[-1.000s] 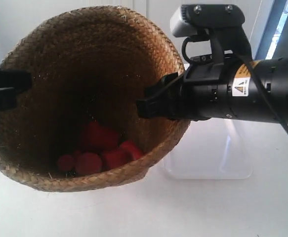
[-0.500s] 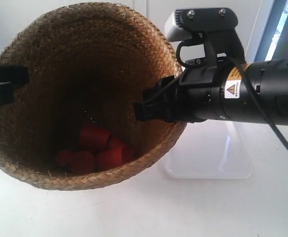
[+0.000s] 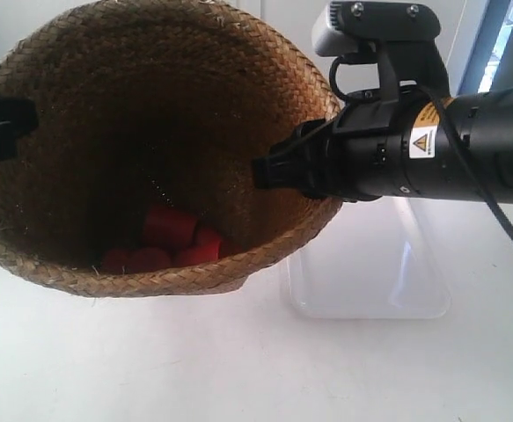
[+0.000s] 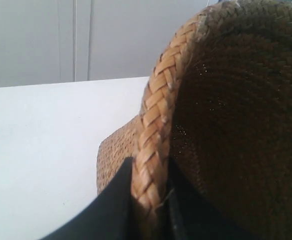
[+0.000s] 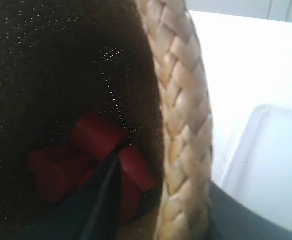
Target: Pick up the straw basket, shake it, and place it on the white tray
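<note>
While the white tabletop [image 3: 238, 369] looks unchanged, the tall golden-brown braided straw basket [image 3: 150, 105] sits higher in the exterior view than a second ago. Its far rim now meets the frame's top and its mouth is tipped toward the camera. It hangs off the tabletop, just beside the flat glossy white rectangular plastic tray [image 3: 370, 272], not on it. The left hand [image 4: 148, 200] pinches the braided rim, one finger inside and one outside. The right hand [image 5: 181, 200] pinches the opposite rim likewise. Both have moved with the basket. The small red cylindrical pieces [image 3: 172, 237] inside also sit a little higher in the view.
</note>
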`<state>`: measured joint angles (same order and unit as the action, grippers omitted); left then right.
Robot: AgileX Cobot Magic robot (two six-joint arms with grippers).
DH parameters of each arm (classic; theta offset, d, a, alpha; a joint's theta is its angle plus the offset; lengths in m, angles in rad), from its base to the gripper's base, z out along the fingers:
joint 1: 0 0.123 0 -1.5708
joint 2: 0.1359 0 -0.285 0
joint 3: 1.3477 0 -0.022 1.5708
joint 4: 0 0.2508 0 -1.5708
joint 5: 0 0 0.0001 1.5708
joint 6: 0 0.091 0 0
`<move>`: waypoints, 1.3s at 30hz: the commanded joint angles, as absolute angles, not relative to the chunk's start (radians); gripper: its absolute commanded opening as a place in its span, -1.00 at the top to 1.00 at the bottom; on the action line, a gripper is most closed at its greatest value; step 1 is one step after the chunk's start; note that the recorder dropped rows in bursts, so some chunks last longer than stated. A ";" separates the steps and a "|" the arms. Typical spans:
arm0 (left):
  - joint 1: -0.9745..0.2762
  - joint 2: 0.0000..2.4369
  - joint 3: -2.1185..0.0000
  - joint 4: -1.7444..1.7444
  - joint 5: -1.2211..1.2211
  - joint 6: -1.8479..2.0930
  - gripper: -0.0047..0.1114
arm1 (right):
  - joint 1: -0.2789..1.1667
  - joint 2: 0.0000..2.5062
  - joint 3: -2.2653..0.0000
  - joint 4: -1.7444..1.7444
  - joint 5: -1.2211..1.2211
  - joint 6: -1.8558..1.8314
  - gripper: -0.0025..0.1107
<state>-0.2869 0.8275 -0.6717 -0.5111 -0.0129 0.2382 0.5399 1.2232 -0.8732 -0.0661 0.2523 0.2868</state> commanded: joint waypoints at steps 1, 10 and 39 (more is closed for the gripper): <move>-0.277 0.827 -0.687 -0.500 0.032 0.258 0.92 | 0.528 1.220 -0.869 -0.105 0.275 0.269 0.96; -0.305 0.780 -0.880 -0.498 0.060 0.269 0.92 | 0.567 1.055 -1.018 -0.105 0.284 0.260 0.96; -0.311 0.904 -0.755 -0.428 0.061 0.130 0.92 | 0.578 1.226 -0.967 -0.198 0.297 0.383 0.96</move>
